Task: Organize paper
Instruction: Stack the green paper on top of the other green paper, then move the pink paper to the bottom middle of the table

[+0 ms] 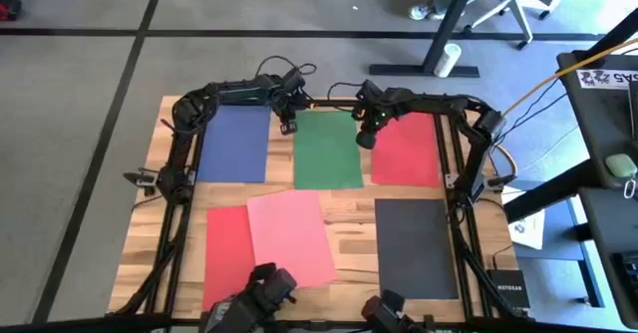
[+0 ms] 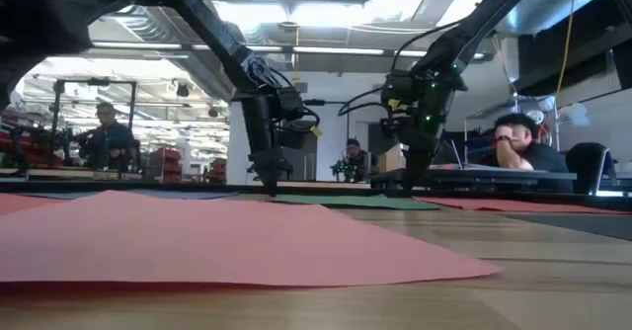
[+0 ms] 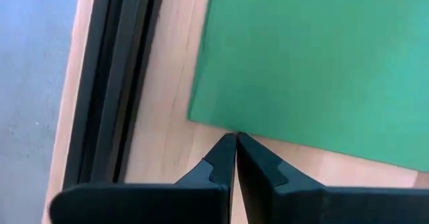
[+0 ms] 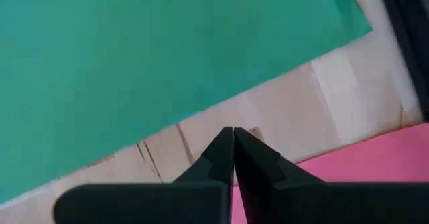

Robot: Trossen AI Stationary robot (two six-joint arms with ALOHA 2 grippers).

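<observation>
Sheets of paper lie flat on the wooden table: blue [image 1: 234, 142] far left, green [image 1: 327, 149] far middle, red [image 1: 406, 149] far right, another red [image 1: 225, 253] under a salmon pink one [image 1: 291, 235] near left, and dark grey [image 1: 416, 245] near right. My left gripper [image 1: 288, 127] is shut and points down at the green sheet's [image 3: 308, 56] left edge, close to its far left corner. My right gripper [image 1: 365, 140] is shut and low over the bare wood [image 4: 281, 117] between the green [image 4: 134, 56] and red [image 4: 375, 163] sheets. My left gripper comes from above with its shut fingertips [image 3: 228, 147] right at the green sheet's left edge [image 3: 221, 125], a little way from the far left corner [image 3: 191, 115]. Whether the tips rest on the edge or on the wood beside it, I cannot tell. The sheet lies flat.
A black frame rail [image 3: 114, 83] runs along the table's far edge just beyond the green sheet. Both arms' bases and frames stand along the table's left and right sides [image 1: 174, 183]. People sit at desks in the room behind [image 2: 523, 147].
</observation>
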